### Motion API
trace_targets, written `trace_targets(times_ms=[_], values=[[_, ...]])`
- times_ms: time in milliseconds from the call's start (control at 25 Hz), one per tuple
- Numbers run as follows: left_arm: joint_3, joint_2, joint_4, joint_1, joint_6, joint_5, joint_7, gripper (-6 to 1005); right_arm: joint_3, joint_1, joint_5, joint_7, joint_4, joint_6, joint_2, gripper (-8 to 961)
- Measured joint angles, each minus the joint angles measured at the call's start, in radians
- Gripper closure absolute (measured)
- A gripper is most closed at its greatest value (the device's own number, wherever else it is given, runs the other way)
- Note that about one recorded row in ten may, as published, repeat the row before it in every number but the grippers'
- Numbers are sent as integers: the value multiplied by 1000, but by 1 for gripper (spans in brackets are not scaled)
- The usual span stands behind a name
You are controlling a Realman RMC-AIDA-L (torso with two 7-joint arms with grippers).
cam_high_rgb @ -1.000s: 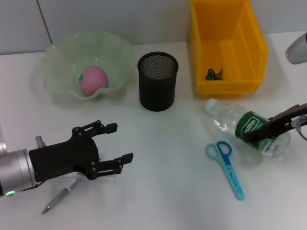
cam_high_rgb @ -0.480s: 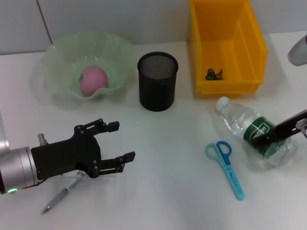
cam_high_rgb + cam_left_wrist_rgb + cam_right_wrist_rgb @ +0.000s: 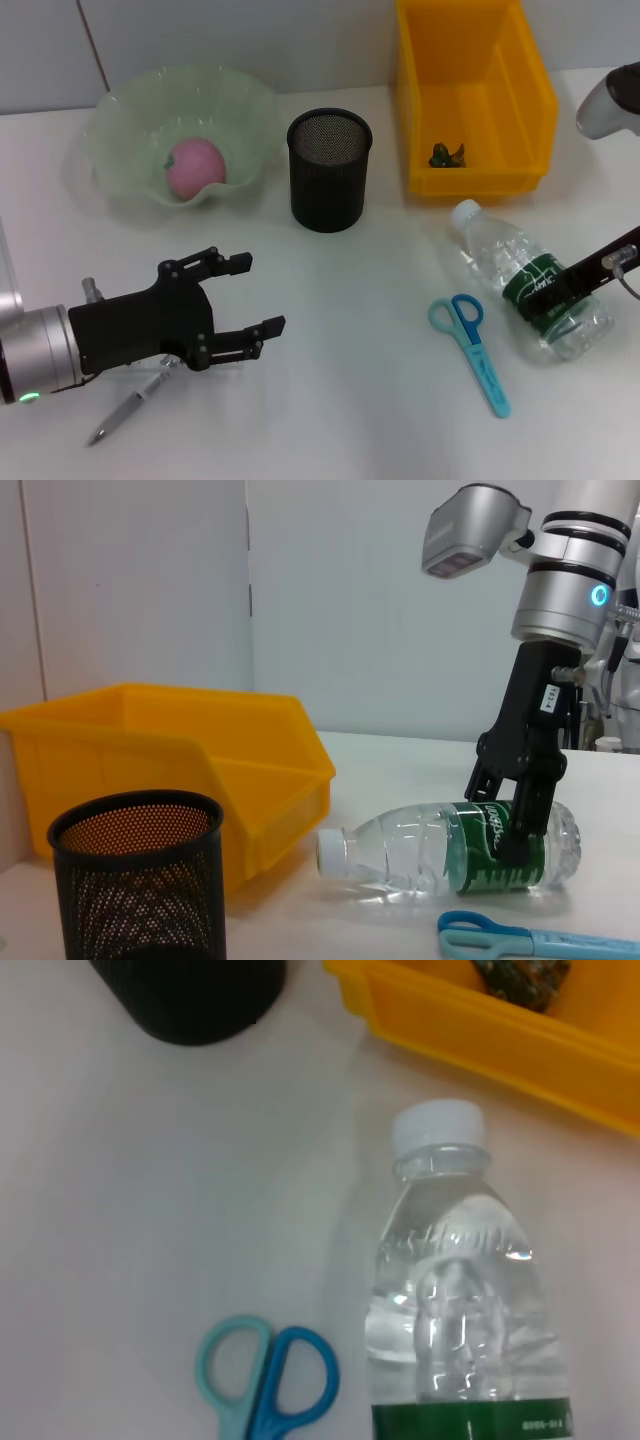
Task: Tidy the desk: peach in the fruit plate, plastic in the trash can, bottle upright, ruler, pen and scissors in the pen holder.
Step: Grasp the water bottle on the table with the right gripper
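The right gripper (image 3: 560, 300) stays open at the bottle's (image 3: 530, 292) green label; since a second ago the bottle has swung its cap toward the yellow bin (image 3: 470, 95) and lies beside the scissors (image 3: 470, 350). The left gripper (image 3: 240, 300) hangs spread apart over the pen (image 3: 125, 408)

A clear water bottle (image 3: 528, 291) with a white cap and green label lies on its side on the tabletop (image 3: 350, 400), cap toward the yellow trash can (image 3: 470, 95), which holds a scrap of plastic (image 3: 446, 154). Just beside the bottle lie blue scissors (image 3: 470, 350), closed. A pink peach (image 3: 195, 167) sits in the pale green fruit plate (image 3: 120, 120). The black mesh pen holder (image 3: 329, 170) stands upright between plate and can. A silver pen (image 3: 125, 410) lies near the tabletop's front edge.
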Motion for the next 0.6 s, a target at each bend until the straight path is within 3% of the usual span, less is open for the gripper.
trace_targets(times_ms=[600], values=[[0,-1,-2,1,5,1,1,150,-6,12,-4,13,1,-3,3,170]])
